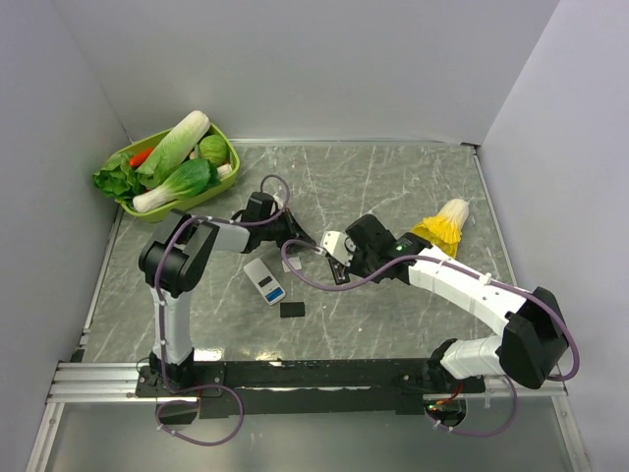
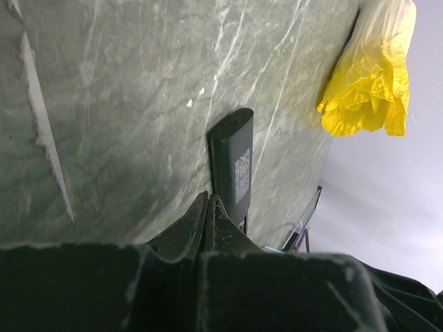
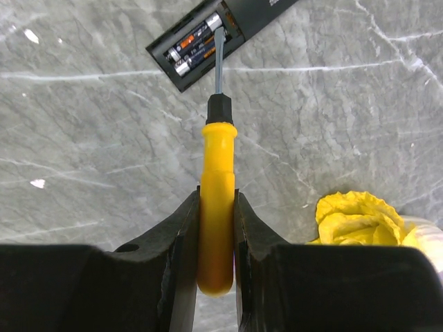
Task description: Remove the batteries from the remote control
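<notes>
The batteries [image 3: 196, 43] are two slim cells with dark wraps, orange markings and silver ends. They lie side by side in the open compartment at one end of the black remote [image 3: 252, 12], at the top of the right wrist view. Their long axis follows the remote's, running from the lower left to the upper right of that frame. The remote lies flat on the grey marbled desk [image 1: 393, 187]. One screwdriver [image 3: 218, 152] with a yellow handle points straight up the frame, and its metal tip reaches the upper right end of the cells. The right gripper [image 3: 217, 207] is clamped on that handle, one finger pressed to each side. In the left wrist view the remote [image 2: 232, 162] shows as a dark bar with a pale label, its long axis running up the middle of the frame. The left gripper [image 2: 208, 207] has its fingers pressed together with nothing visible between them, the tips just at the remote's near end. In the top view, below the two grippers, lie one white flat device [image 1: 263, 280] with a blue patch and one small black plate [image 1: 292, 310]. One yellow leafy toy [image 1: 444, 224] sits to the right, and one green basket [image 1: 224, 138] of vegetables sits at the upper left.
</notes>
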Motion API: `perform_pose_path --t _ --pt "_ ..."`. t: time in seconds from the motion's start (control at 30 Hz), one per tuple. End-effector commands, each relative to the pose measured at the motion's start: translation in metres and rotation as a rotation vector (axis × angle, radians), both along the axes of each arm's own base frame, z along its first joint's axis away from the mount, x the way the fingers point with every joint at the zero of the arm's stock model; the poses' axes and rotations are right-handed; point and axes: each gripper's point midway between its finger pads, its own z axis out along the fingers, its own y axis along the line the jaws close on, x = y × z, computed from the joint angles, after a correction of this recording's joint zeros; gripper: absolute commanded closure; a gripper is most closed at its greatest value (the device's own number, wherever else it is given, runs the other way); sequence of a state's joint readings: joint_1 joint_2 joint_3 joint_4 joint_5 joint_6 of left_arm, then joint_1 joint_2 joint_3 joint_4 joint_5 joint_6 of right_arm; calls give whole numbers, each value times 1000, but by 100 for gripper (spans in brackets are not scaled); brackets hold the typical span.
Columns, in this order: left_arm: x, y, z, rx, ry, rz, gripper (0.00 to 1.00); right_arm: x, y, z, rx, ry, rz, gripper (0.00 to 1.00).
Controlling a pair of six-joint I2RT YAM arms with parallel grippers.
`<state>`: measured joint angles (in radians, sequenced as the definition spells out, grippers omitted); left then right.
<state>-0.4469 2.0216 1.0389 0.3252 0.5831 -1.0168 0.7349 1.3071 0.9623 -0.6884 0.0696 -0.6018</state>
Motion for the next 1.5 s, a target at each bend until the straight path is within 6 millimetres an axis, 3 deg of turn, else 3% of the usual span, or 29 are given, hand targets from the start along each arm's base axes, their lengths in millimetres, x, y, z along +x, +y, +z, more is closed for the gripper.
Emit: perform_pose_path --t 0.0,0.3,0.6,0.83,0.97,1.47 --pt "6 -15 6 -24 -25 -35 99 7 -1 11 -18 -74 23 100" --pt "11 -29 -8 0 -6 -69 99 5 -2 -3 -80 -33 20 100" --pt "8 -36 -5 -42 -21 -100 98 3 4 -16 -101 10 19 100" --pt "8 -35 -1 1 -53 -95 71 1 10 -23 -120 48 21 100" --pt "5 -37 -4 16 -49 -104 66 3 12 -23 -140 48 21 100" --pt "-7 -39 -26 50 21 -109 73 14 28 -22 -235 107 -3 100"
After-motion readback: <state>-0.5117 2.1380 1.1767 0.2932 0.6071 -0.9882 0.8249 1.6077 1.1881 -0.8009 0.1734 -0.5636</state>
